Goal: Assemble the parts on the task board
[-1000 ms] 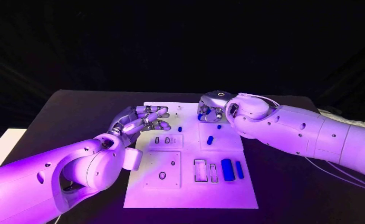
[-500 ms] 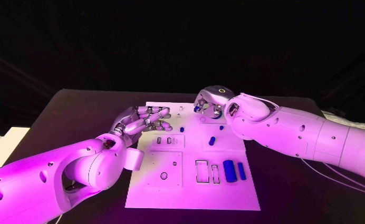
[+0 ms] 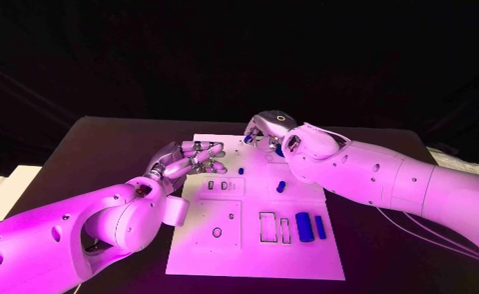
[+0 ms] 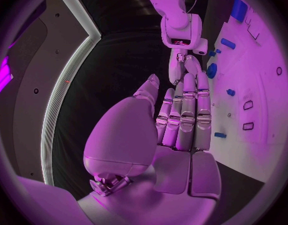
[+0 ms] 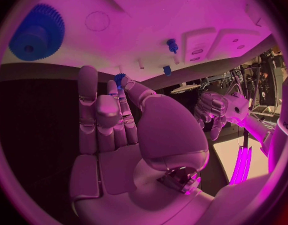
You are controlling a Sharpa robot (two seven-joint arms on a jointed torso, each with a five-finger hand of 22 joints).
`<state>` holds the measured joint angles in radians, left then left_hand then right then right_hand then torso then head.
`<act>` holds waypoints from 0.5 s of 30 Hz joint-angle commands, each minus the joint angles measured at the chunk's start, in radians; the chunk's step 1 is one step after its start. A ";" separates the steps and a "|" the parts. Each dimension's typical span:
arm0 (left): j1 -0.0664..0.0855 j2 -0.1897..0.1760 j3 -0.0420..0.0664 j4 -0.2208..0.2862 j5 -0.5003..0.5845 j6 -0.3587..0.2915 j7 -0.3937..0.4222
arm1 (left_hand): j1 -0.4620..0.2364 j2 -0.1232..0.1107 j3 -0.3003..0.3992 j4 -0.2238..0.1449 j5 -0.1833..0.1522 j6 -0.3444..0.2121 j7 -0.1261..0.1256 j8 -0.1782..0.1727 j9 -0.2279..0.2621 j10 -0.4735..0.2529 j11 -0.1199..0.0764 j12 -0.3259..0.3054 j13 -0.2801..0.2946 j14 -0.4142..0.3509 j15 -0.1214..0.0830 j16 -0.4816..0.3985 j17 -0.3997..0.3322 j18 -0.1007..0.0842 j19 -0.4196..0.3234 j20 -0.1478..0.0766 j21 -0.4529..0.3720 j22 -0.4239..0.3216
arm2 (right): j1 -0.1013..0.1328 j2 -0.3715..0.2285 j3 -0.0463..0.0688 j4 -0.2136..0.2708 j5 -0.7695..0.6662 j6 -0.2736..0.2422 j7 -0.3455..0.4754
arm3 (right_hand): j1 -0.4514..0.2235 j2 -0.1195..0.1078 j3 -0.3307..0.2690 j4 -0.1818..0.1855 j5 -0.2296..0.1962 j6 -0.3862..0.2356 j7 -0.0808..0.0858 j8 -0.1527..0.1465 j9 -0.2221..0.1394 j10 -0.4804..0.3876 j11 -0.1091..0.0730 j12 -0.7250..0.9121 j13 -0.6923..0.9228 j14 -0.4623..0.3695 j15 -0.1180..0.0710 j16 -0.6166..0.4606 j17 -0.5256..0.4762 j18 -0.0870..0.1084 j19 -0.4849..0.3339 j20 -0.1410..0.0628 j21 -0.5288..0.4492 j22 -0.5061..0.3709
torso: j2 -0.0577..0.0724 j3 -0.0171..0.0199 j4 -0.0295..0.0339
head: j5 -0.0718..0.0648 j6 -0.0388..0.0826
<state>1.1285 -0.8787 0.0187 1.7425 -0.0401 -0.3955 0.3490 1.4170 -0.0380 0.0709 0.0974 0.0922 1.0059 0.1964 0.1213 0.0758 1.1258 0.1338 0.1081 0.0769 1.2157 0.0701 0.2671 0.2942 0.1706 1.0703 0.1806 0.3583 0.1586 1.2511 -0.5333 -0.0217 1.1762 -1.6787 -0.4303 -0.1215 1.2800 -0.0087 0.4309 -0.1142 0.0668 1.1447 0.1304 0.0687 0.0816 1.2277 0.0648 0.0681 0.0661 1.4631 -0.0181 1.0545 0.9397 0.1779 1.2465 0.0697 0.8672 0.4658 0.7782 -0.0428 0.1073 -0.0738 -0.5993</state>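
Note:
The white task board (image 3: 250, 252) lies in the middle of the table. My right hand (image 3: 266, 133) hovers over its far end and pinches a small blue gear (image 5: 120, 78) between thumb and fingertip. A large blue gear (image 5: 36, 32) sits on the board beneath that hand. My left hand (image 3: 190, 157) hangs at the board's far left edge, fingers straight and side by side (image 4: 184, 110), holding nothing. On the board stand a blue peg (image 3: 241, 169) and a short blue piece (image 3: 280, 186). Two long blue blocks (image 3: 303, 226) lie near the front right.
Empty rectangular slots (image 3: 268, 227) sit beside the blue blocks, and smaller slots (image 3: 221, 185) lie mid-left on the board. Black table (image 3: 100, 142) surrounds the board on every side. My right forearm (image 3: 379, 176) crosses the board's right edge.
My right hand has shifted left and farther away, carrying the small blue gear. The left hand has barely moved.

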 commanded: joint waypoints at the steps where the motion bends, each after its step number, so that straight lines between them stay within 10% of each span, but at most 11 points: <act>1: 0.003 0.001 0.001 0.003 -0.005 0.024 0.003 | 0.000 0.008 0.002 -0.006 -0.004 -0.004 0.006 -0.003 -0.002 -0.006 0.004 -0.003 0.000 -0.005 0.004 0.003 0.001 0.011 0.004 -0.001 0.005 0.001 | 0.000 0.012 0.000 -0.016 -0.002 -0.022 -0.012 | -0.001 -0.008 0.006 0.001 -0.003 0.000 0.003 0.003 0.001 -0.006 0.003 -0.007 -0.001 0.036 -0.003 0.007 0.002 -0.003 -0.002 0.005 0.005 0.002 | 0.006 -0.0013 0.0045 | -0.001 0.002; 15: 0.003 0.007 0.001 0.000 -0.005 0.030 0.000 | 0.001 0.008 0.003 -0.008 -0.005 -0.005 0.006 -0.004 -0.002 -0.007 0.004 -0.005 0.000 -0.006 0.004 0.003 0.002 0.011 0.004 -0.001 0.005 0.001 | 0.000 0.055 0.000 -0.068 -0.001 0.012 -0.025 | -0.004 -0.015 0.009 0.005 -0.003 -0.003 0.005 0.000 0.000 -0.011 0.006 -0.007 -0.001 0.035 -0.001 0.014 0.007 -0.004 -0.005 0.007 0.012 0.008 | 0.010 -0.0033 0.0060 | -0.003 0.005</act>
<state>1.1304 -0.8744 0.0188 1.7406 -0.0402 -0.3894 0.3470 1.4170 -0.0380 0.0736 0.0947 0.0922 1.0023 0.2001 0.1213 0.0749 1.1233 0.1362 0.1081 0.0769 1.2132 0.0725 0.2671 0.2954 0.1706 1.0703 0.1806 0.3583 0.1589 1.2508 -0.4813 -0.0218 1.1132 -1.6741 -0.4379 -0.1319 1.2745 -0.0143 0.4353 -0.1098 0.0653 1.1427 0.1319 0.0668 0.0818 1.2243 0.0685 0.0681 0.0662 1.4631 -0.0181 1.0640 0.9448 0.1779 1.2426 0.0736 0.8759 0.4734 0.7875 -0.0456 0.1122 -0.0761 -0.5943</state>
